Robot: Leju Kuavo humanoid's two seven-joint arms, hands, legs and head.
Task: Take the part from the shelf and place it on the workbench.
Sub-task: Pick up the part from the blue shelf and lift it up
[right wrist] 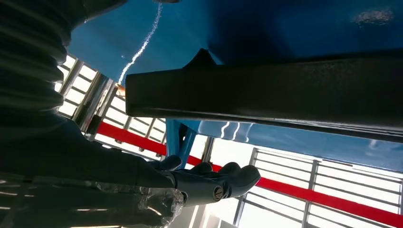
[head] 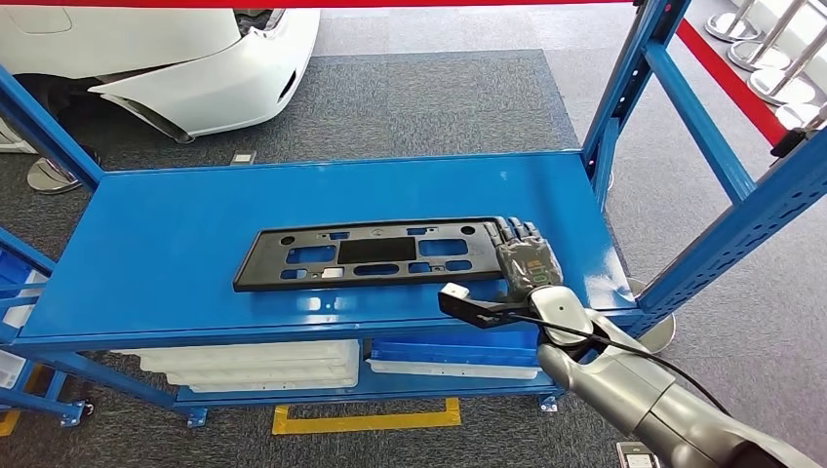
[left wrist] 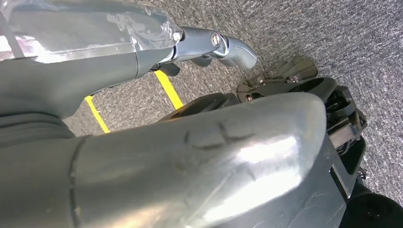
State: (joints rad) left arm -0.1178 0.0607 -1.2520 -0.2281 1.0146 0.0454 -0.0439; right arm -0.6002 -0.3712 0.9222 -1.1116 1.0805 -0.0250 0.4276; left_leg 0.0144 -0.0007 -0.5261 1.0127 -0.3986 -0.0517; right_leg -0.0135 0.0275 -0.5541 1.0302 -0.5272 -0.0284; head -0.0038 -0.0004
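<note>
One black part [head: 371, 253] lies flat on the blue shelf [head: 176, 234], right hand [head: 527, 255] at its right end (grip unclear), so hook fingers under that edge before lifting.

White car bumper [head: 210, 73] top left on grey carpet [head: 429, 107]. Red barrier tape [head: 727, 83] and chrome stanchion bases [head: 770, 44] top right. White trays [head: 258, 363] under the top board, yellow floor marking [head: 366, 419] below.
</note>
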